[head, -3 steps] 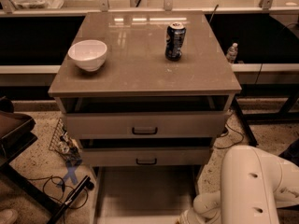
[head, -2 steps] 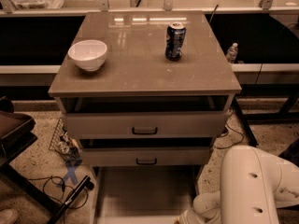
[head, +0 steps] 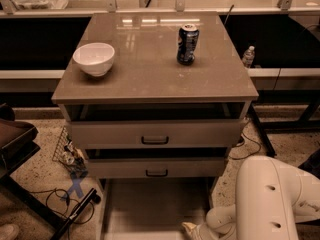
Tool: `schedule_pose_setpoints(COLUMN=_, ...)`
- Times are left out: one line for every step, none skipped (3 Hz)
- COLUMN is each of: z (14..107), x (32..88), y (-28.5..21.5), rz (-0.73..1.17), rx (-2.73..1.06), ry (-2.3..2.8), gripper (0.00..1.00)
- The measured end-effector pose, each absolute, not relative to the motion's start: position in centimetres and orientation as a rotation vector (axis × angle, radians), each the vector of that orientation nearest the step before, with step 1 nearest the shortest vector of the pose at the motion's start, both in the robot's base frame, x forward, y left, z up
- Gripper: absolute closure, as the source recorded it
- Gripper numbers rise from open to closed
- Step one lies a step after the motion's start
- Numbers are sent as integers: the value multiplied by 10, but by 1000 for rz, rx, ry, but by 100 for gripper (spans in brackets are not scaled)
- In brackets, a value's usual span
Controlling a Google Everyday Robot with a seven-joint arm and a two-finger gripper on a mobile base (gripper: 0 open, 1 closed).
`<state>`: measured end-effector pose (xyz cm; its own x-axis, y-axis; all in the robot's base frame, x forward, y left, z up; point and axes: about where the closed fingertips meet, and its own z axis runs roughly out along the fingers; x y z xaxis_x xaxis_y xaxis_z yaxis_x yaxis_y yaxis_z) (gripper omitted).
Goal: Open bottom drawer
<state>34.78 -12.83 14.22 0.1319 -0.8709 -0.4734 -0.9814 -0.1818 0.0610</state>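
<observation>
Reaching in low at the bottom edge of the view, the tool (head: 192, 229) sits near the right side of the pale grey-beige bottom drawer (head: 150, 209), with the bulky white robot arm (head: 270, 199) just to its right. Whether the tool is open or closed, or has hold of anything, cannot be told.

The drawer lies to the tool's left and just beyond it. Its smooth pale interior is exposed beneath the grey-beige three-drawer desk (head: 150, 84), while its front and black handle fall below the frame. Beyond and above the tool are the mid-sized drawer front (head: 156, 168) and the tallest drawer front (head: 155, 133), each with a small black bar handle and a dark gap above it. Far above the tool, on the desk top, a white ceramic bowl (head: 94, 58) stands to the left and a blue aluminium drink can (head: 187, 44) almost straight ahead.

The drawer looks well drawn out, so the pull is over. The pull had to run straight back toward the robot, level with the runners and without sideways drag. The arm should stay clear of the drawer's right wall.
</observation>
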Motion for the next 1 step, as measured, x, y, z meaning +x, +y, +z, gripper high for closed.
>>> schedule_pose_setpoints(z=142, x=349, y=-129, rz=600, rx=-2147, ry=1814, gripper=0)
